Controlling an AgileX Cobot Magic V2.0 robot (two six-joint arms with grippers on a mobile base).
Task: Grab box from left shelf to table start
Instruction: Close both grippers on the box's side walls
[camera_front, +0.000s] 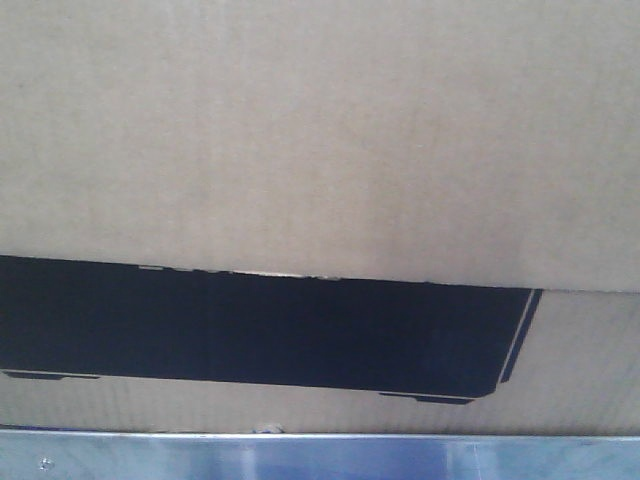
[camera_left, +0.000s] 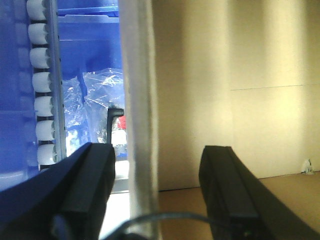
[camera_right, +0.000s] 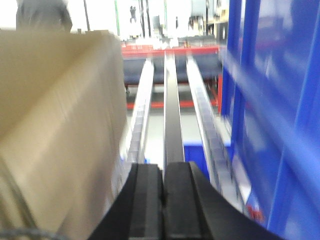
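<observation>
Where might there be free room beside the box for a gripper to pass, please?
Free: the lane over the roller rails, between the box and the blue shelf frame, ahead of the shut right gripper. Crowded: by the open left gripper, where a blue bin of plastic bags lies just past the box's edge.
</observation>
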